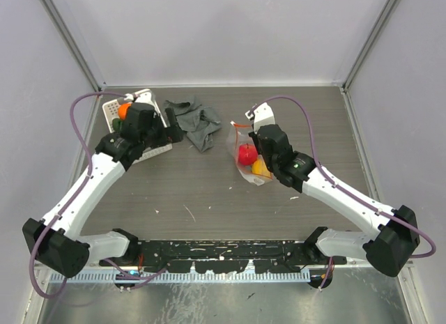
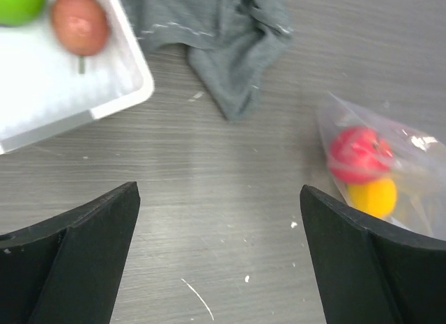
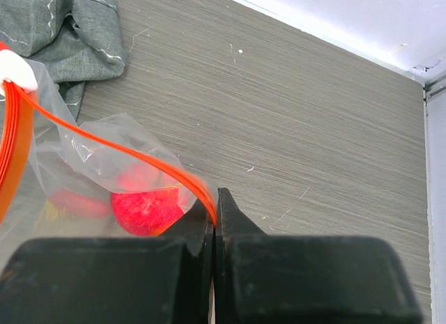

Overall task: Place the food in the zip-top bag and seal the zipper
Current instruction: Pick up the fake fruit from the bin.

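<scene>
The clear zip-top bag [image 1: 245,164] lies right of centre with a red fruit [image 1: 246,155] and a yellow fruit [image 1: 260,168] inside. My right gripper [image 1: 256,137] is shut on the bag's red-orange zipper [image 3: 104,139] and holds the mouth edge up; the red fruit [image 3: 143,209] shows through the plastic just left of the fingertips. My left gripper [image 2: 219,195] is open and empty above bare table, between the basket and the bag [image 2: 390,164]. An orange fruit [image 1: 124,109], a green fruit [image 2: 17,3] and a brown-red fruit [image 2: 80,24] sit in the basket.
The white basket [image 1: 111,115] stands at the back left, its rim [image 2: 104,108] close to my left gripper. A crumpled grey cloth [image 1: 196,122] lies between the basket and the bag. Walls close the table on three sides.
</scene>
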Motion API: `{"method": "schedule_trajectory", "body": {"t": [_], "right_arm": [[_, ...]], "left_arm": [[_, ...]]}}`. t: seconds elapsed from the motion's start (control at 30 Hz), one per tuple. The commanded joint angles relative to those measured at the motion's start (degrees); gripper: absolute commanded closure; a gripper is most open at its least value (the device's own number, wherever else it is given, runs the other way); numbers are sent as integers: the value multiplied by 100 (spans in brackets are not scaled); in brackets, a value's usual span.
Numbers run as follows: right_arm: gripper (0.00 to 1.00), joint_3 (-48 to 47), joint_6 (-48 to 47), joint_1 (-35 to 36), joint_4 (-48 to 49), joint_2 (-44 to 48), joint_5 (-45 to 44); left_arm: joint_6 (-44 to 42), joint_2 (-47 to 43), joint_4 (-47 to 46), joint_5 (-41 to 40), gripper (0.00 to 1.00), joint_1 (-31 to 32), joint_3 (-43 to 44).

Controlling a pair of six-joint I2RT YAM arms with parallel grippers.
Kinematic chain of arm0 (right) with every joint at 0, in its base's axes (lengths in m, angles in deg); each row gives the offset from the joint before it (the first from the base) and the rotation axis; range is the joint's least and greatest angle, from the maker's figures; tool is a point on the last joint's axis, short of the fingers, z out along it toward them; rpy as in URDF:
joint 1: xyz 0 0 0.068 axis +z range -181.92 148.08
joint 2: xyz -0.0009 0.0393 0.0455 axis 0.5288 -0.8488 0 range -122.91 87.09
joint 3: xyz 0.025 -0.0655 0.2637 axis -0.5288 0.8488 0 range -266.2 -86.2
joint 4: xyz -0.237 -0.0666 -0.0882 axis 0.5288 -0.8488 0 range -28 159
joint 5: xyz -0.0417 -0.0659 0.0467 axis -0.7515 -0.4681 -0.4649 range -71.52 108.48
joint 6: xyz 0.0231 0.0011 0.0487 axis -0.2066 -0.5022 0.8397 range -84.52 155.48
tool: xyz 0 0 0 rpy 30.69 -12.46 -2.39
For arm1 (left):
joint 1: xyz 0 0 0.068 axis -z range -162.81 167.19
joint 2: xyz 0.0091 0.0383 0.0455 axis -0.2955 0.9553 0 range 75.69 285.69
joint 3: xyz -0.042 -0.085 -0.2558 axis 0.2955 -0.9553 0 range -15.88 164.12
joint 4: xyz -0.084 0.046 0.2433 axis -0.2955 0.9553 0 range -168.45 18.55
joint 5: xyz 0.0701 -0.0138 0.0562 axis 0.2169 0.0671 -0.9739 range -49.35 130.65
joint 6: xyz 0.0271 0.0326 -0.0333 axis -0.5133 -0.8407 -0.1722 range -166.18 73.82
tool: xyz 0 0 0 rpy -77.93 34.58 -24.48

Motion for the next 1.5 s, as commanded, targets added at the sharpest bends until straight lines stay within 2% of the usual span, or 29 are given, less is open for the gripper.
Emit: {"method": "schedule_trajectory", "body": {"t": [0.0, 0.2, 0.4, 0.9, 1.23, 1.47], "right_arm": [[100, -187, -161, -11, 442, 17, -222], [100, -182, -327, -10, 423, 68, -455], [100, -6, -423, -10, 513, 160, -306], [100, 58, -387, -5, 526, 162, -36], [100, 114, -453, -12, 542, 102, 203], [100, 116, -489, -12, 561, -9, 266]], "left_arm": [[210, 58, -77, -277, 0, -556, -79], [679, 303, -690, -296, 2, -1285, -392], [1139, 932, -1206, -458, 2, -1786, -396], [1488, 2578, -2162, -1368, 2, -2411, 127], [1303, 3729, -2695, -1352, 2, -2646, 815], [1279, 4390, -2643, -1373, 2, -2764, 1334]]}}
